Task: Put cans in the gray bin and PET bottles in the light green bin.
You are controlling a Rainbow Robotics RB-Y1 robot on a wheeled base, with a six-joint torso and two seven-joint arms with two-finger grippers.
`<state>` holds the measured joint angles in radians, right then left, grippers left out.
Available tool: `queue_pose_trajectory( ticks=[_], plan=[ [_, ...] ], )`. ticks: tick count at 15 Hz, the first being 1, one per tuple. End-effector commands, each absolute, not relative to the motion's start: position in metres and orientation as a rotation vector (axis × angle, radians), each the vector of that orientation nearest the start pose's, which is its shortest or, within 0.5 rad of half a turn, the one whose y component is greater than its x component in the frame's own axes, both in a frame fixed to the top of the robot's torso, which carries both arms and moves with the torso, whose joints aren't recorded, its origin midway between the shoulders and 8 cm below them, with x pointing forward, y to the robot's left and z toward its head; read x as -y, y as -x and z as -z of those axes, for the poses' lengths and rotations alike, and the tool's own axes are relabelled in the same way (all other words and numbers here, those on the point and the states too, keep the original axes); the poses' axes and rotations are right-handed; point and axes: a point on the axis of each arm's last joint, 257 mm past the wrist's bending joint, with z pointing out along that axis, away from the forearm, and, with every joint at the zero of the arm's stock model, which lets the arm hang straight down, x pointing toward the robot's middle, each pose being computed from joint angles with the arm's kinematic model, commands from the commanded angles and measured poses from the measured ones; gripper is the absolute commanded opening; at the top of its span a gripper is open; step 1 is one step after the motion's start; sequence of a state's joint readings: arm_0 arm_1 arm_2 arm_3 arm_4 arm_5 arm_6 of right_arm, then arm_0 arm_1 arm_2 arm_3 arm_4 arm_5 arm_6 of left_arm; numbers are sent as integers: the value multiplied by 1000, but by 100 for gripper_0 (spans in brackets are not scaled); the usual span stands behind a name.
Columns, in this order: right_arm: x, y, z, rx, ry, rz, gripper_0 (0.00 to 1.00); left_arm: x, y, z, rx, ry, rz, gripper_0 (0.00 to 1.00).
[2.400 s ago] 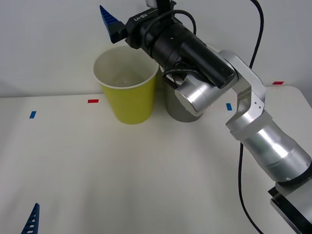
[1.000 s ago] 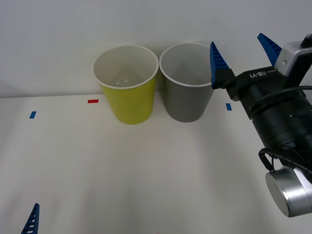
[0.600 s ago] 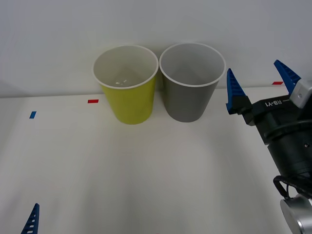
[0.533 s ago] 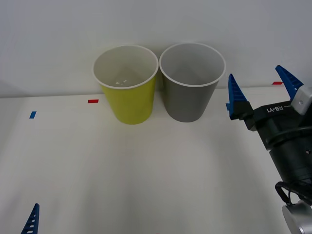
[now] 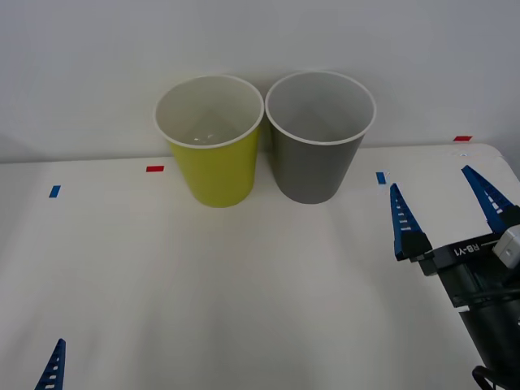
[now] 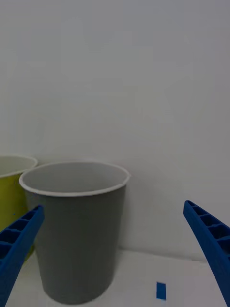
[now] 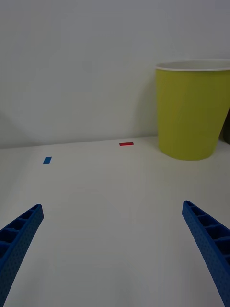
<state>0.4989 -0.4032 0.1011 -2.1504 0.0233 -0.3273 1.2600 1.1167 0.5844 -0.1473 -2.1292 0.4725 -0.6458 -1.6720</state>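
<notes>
From my station, the left gripper [image 7: 115, 254] idles low over the bench's [image 5: 203, 292] near left corner, fingers [image 5: 51, 367] apart. The light green bin [image 5: 213, 142] and gray bin [image 5: 318, 138] stand upright, just beside each other (against the wall). The right gripper [image 5: 447, 207] hovers right of them, fingers spread, nothing held.

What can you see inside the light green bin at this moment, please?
Inside the light green bin, the front view shows white walls and something small, pale and glinting at the bottom; whether it is the PET bottle cannot be told. The near wall hides the rest.
</notes>
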Motion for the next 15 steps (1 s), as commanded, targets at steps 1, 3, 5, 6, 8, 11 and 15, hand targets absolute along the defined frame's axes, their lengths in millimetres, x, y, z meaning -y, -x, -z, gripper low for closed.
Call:
queue_pose_trajectory(
  ticks=[1, 3, 5, 6, 8, 11, 15],
  plan=[
    [241, -364, 115, -1262, 182, -165, 100, -327, -218, 208, -1560, -23, -21, 100],
    [243, -362, 122, -1280, 195, -149, 100, -327, -218, 208, -1560, -23, -21, 100],
    [236, -362, 124, -1285, 219, -154, 100, -327, -218, 208, -1560, -23, -21, 100],
    [234, -361, 127, -1291, 225, -154, 100, -327, -218, 208, -1560, -23, -21, 100],
    [233, -359, 129, -1295, 234, -148, 100, -327, -218, 208, -1560, -23, -21, 100],
    [232, -354, 135, -1303, 206, -142, 100, -327, -218, 208, -1560, -23, -21, 100],
    [244, -337, 154, -1355, 156, -114, 100, -327, -218, 208, -1560, -23, -21, 100]
  ],
)
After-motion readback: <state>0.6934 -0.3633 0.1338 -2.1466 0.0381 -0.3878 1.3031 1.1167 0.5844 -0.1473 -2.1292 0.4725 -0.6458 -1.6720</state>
